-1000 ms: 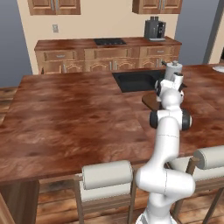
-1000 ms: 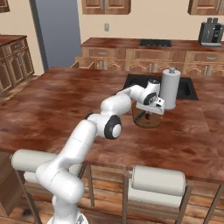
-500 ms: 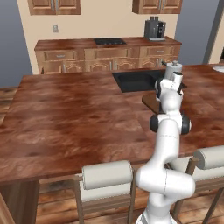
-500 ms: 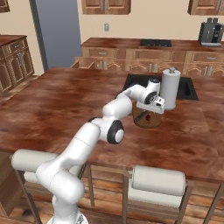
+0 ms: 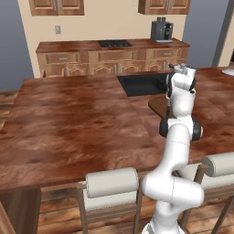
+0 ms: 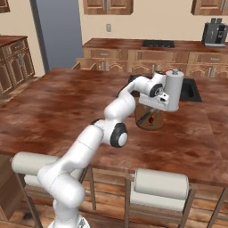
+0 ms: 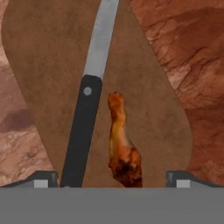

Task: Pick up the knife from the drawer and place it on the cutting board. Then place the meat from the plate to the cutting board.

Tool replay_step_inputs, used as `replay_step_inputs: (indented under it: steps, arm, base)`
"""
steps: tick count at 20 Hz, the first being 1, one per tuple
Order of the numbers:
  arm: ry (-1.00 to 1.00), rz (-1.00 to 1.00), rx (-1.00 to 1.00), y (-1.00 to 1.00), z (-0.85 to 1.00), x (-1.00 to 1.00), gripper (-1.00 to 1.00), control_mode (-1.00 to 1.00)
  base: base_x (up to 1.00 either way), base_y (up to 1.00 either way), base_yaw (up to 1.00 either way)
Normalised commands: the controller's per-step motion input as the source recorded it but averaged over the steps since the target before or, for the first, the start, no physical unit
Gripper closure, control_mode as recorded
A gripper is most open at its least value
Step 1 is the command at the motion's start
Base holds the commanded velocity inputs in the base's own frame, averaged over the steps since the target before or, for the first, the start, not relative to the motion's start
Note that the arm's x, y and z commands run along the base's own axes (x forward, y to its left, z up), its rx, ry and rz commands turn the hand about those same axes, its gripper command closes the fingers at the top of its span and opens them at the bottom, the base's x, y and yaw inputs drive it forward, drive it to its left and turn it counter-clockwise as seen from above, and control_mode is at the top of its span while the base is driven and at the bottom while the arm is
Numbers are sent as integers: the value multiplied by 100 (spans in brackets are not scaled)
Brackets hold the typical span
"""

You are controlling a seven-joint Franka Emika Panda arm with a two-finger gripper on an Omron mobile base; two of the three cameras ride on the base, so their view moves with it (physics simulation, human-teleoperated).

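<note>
The dark-brown cutting board lies on the reddish island counter. On it rests the knife, black handle toward me and grey blade pointing away. The reddish-brown meat lies on the board just right of the handle. My gripper hovers right above them, open, its fingertips wide apart and touching neither thing. From the right base view, the hand hangs over the cutting board with the meat beneath it. In the left base view the arm hides most of the cutting board. The whitish plate shows at the counter's far right edge.
A black sink is set into the island just behind the board. A drawer stands open in the back cabinets. Two stools stand at the island's near edge. A coffee machine sits on the back counter.
The jaws have gone from shut to wide open over the cutting board, and the meat now lies free on it. The arm has lifted the hand a little.
</note>
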Motion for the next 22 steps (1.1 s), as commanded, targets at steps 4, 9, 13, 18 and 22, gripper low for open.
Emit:
replay_step_inputs:
  steps: [4, 9, 13, 18, 22]
  arm:
    - [-34, 0, -18, 68, -1, -100, -100, -100]
    - [-26, 1, -23, 94, -40, -100, -100, -100]
    - [-47, 6, -27, 58, -68, -100, -100, -100]
    - [-100, 5, -18, -20, -16, -85, -100, -100]
    - [-93, 9, -48, 0, -76, -100, -100, -100]
  base:
    - [0, 0, 0]
    - [0, 0, 0]
    - [0, 0, 0]
    - [0, 0, 0]
    - [0, 0, 0]
